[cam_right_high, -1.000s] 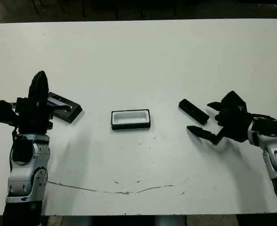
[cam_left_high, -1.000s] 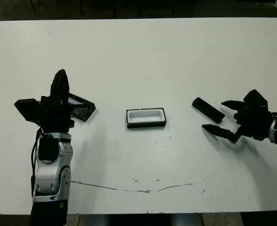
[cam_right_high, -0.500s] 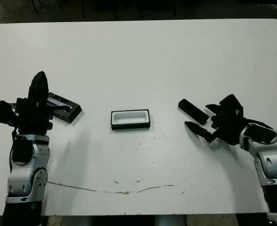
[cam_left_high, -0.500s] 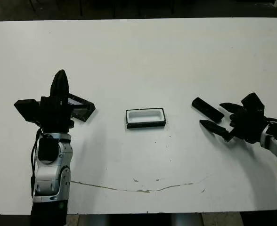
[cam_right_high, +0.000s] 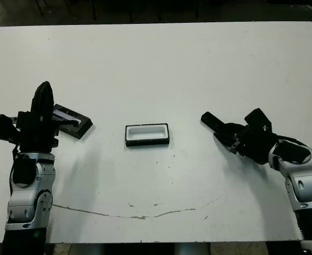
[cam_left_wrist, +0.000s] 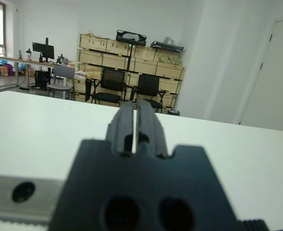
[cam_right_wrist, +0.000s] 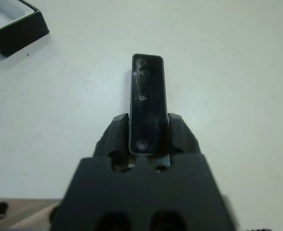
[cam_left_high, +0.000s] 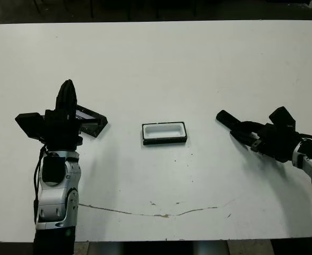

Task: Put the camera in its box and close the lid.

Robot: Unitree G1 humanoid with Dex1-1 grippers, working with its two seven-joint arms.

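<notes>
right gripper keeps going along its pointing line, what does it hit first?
Nothing soon, probably. The right gripper, shut on the camera, points up-left across bare table; the box lies off to the side of that line. Depth unclear.

An office-like lab or workroom.

Seen from the left wrist, beyond the white desk [cam_left_wrist: 45, 120], plain white walls enclose shelving [cam_left_wrist: 132, 65] packed with cardboard boxes, several black office chairs [cam_left_wrist: 148, 89] parked in front of it, a side table with a computer monitor [cam_left_wrist: 43, 50] near a window, and a closed white door [cam_left_wrist: 271, 77] at the far side.
</notes>
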